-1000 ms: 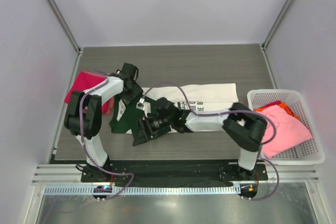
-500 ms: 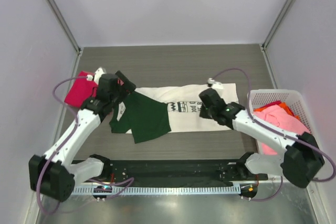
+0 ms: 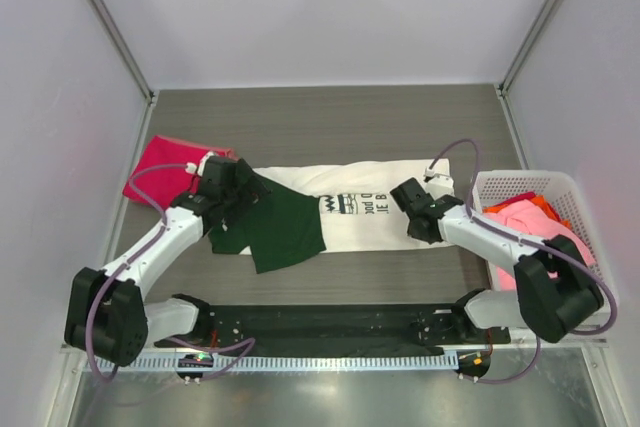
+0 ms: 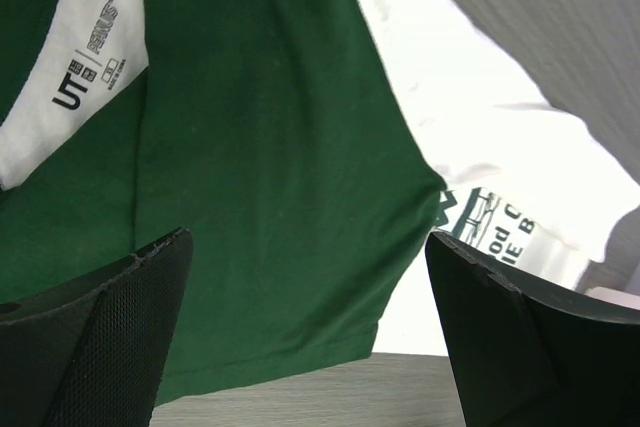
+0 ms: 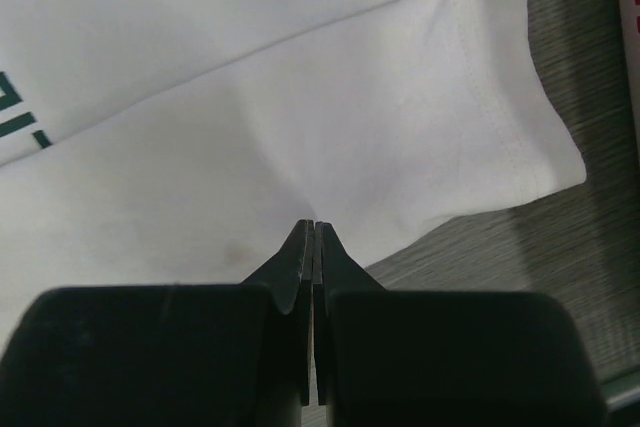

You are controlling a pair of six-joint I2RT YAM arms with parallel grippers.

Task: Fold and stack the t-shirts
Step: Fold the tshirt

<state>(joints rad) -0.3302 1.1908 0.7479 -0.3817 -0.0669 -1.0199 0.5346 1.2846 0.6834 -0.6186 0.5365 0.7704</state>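
Observation:
The cream-white t-shirt (image 3: pixel 390 179) lies flat across the middle of the table, its dark green sleeve (image 3: pixel 285 227) folded over the left part. My left gripper (image 3: pixel 243 190) hovers open over that green cloth (image 4: pixel 250 147), nothing between its fingers (image 4: pixel 120 327). My right gripper (image 3: pixel 412 209) is shut at the shirt's right end, holding nothing. A magenta-red t-shirt (image 3: pixel 160 162) lies at the far left. A pink t-shirt (image 3: pixel 545 242) sits in the basket.
The white lattice basket (image 3: pixel 590 302) stands at the right edge of the table, with an orange cloth (image 3: pixel 540 202) beside the pink one in it. A white neck label (image 4: pixel 85 77) shows on the green cloth. Side walls close in left and right.
The right arm swung from the green sleeve across to the shirt's right end and shut there. The left gripper opened wide and settled over the sleeve, which now lies spread flat.

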